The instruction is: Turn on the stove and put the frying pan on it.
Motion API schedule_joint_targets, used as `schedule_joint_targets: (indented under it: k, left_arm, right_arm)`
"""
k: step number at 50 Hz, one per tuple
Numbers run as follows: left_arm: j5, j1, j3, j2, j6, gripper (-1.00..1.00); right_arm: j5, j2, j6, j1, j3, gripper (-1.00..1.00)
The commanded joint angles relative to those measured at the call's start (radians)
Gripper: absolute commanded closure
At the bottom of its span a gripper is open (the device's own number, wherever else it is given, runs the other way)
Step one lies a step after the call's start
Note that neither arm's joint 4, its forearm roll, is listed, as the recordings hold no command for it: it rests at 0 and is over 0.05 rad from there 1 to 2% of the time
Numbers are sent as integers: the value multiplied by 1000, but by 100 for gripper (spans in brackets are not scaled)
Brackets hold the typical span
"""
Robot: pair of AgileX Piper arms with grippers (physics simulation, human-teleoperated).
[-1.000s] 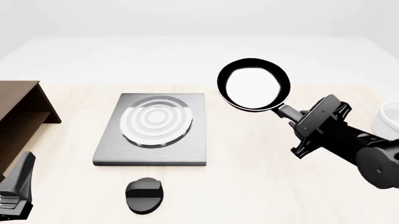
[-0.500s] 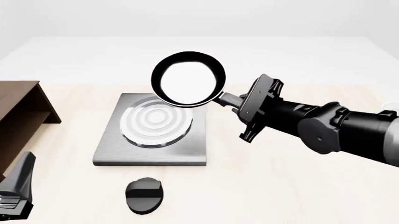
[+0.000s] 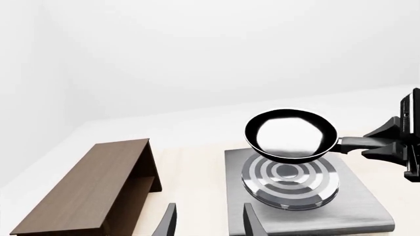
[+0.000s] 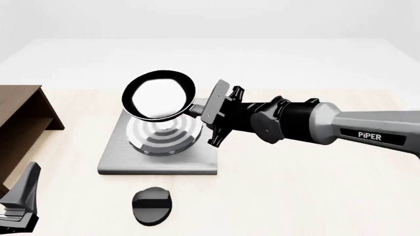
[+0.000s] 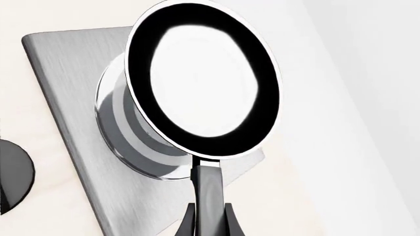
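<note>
Gripping the small round black frying pan (image 4: 159, 95) by its handle, the right gripper (image 4: 204, 111) holds it above the flat grey metal stove (image 4: 161, 160); the left gripper (image 3: 208, 223) stands open.

Front view: fixed camera, high, on arms' side of table, looking forward and down; takes in flat square grey metal stove slab with silver ring burner (image 4: 161, 147), black round ridged knob (image 4: 152, 205), dark brown wooden shelf (image 4: 23, 123) at left edge.

Left wrist view: low, farther back, faces across table toward stove slab (image 3: 367, 206), shelf (image 3: 98, 187); fingertips (image 3: 167, 223) at frame edge.

Right wrist view: very close, looks along handle of small round black frying pan (image 5: 203, 83); slab (image 5: 66, 73) behind.

All three share pan (image 4: 159, 94) (image 3: 290, 135) over burner.
</note>
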Motion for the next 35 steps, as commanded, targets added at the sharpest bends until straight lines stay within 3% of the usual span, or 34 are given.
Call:
schedule_joint_targets:
  k: [1, 8, 19, 26, 34, 35]
  left_arm:
    - [2, 2, 2, 0, -3, -100]
    - [0, 1, 1, 0, -4, -100]
    - [1, 2, -3, 0, -19, -100]
    - [0, 3, -4, 0, -20, -100]
    - [2, 3, -5, 0, -21, -100]
    - [3, 2, -5, 0, -21, -100]
  right_arm:
    - [54, 96, 96, 10, -142, 100]
    - [31, 118, 110, 14, -101, 100]
    - [-17, 118, 75, -4, -24, 100]
    - [-63, 122, 26, -20, 28, 100]
    - [-80, 134, 15, -22, 55, 100]
    - [-119, 131, -24, -23, 83, 100]
